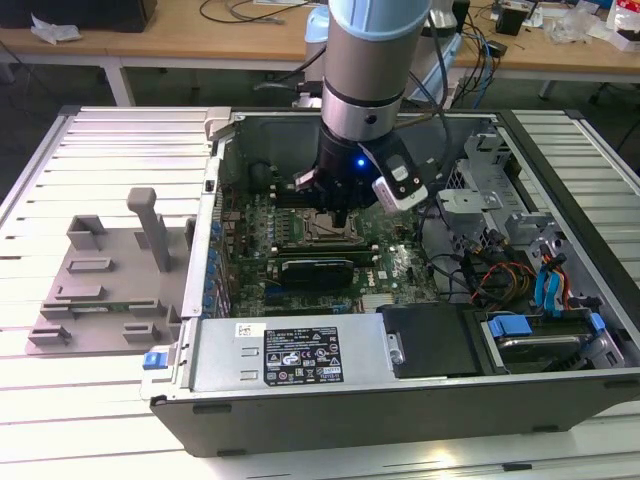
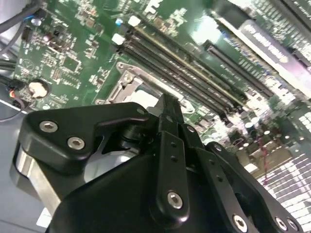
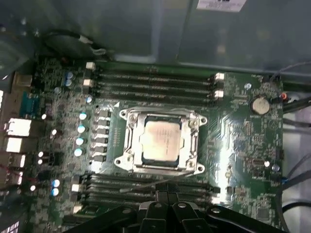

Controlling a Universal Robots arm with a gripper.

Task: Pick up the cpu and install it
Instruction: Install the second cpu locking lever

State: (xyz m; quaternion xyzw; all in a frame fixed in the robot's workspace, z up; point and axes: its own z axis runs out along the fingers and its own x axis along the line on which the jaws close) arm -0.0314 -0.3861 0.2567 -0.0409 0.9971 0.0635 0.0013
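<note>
The cpu sits in its socket frame; gripper above, fingers pressed together, empty

Above the cpu in its socket frame the way stands open, hemmed by memory slot rows on two sides, with the gripper hanging over the socket.

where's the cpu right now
In the first wrist view the cpu sits inside the socket frame on the motherboard, between the two banks of memory slots.
</note>
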